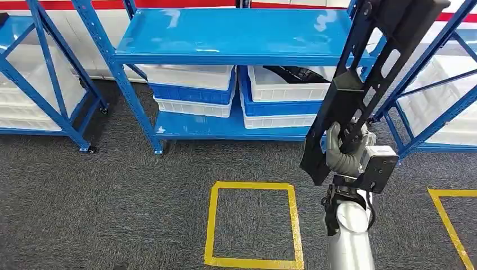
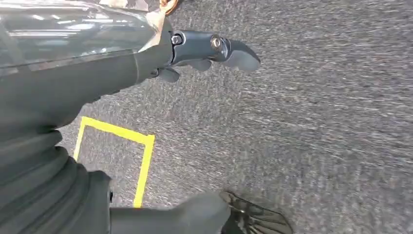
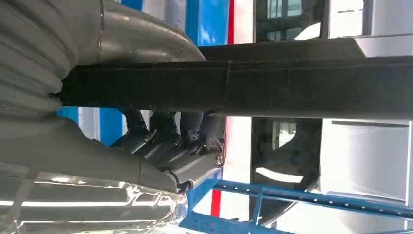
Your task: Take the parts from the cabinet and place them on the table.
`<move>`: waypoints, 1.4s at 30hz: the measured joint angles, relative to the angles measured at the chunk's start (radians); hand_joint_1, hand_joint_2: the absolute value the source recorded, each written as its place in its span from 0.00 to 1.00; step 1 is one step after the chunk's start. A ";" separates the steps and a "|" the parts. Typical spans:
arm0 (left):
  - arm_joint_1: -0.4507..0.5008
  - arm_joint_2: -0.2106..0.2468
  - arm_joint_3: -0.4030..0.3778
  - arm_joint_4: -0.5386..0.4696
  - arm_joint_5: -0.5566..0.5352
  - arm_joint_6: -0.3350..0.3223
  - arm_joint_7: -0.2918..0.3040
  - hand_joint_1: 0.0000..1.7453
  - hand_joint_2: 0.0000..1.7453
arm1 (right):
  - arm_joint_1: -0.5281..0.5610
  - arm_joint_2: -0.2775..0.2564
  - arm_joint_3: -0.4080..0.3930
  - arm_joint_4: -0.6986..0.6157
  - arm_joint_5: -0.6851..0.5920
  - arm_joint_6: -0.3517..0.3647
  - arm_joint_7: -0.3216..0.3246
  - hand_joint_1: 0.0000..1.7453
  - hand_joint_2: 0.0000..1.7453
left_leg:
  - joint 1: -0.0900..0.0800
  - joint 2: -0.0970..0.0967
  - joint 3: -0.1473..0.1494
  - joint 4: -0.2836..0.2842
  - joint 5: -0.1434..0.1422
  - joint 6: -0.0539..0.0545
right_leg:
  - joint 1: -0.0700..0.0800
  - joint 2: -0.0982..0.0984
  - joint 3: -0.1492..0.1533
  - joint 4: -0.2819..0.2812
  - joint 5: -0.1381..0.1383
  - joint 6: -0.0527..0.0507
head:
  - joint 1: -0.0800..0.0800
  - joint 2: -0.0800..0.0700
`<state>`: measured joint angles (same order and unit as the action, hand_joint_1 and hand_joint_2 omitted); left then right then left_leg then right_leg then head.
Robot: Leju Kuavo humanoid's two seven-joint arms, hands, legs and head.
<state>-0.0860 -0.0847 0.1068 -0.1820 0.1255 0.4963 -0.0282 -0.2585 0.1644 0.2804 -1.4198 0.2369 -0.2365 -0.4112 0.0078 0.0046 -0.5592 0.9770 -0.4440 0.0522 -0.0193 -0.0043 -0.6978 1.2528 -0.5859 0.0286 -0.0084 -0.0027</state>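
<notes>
My right hand (image 1: 345,151) grips a long black slotted metal part (image 1: 368,79) near its lower end. The part stands tilted, its top reaching up past the blue rack's upper shelf (image 1: 236,34). In the right wrist view the part (image 3: 253,87) runs across the picture, and the dark fingers (image 3: 170,139) curl around it beside the grey thumb. More black parts (image 1: 295,73) lie in a white bin (image 1: 287,89) on the lower shelf. My left hand (image 2: 160,63) hangs over the grey carpet with its fingers (image 2: 238,53) apart and nothing in it.
White and blue bins (image 1: 194,90) are stacked on the lower shelf of the blue rack. More blue racks stand at the left (image 1: 39,84) and right (image 1: 439,101). A yellow taped square (image 1: 253,225) marks the carpet in front, with another yellow line (image 1: 450,219) at the right.
</notes>
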 joint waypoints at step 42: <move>0.006 0.012 0.000 -0.002 -0.040 -0.042 -0.039 0.00 1.00 | -0.029 -0.031 -0.140 0.139 0.012 0.027 -0.035 1.00 1.00 | 0.011 0.004 -0.150 0.027 0.120 -0.059 | -0.026 0.001 0.209 -0.245 0.052 0.001 | -0.006 0.000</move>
<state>-0.0803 -0.0729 0.1064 -0.1835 0.0851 0.4543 -0.0675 -0.2876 0.1339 0.1404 -1.2806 0.2487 -0.2098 -0.4463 0.0188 0.0084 -0.7089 1.0036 -0.3239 -0.0064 -0.0453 -0.0033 -0.4886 1.0073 -0.5337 0.0292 -0.0145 -0.0027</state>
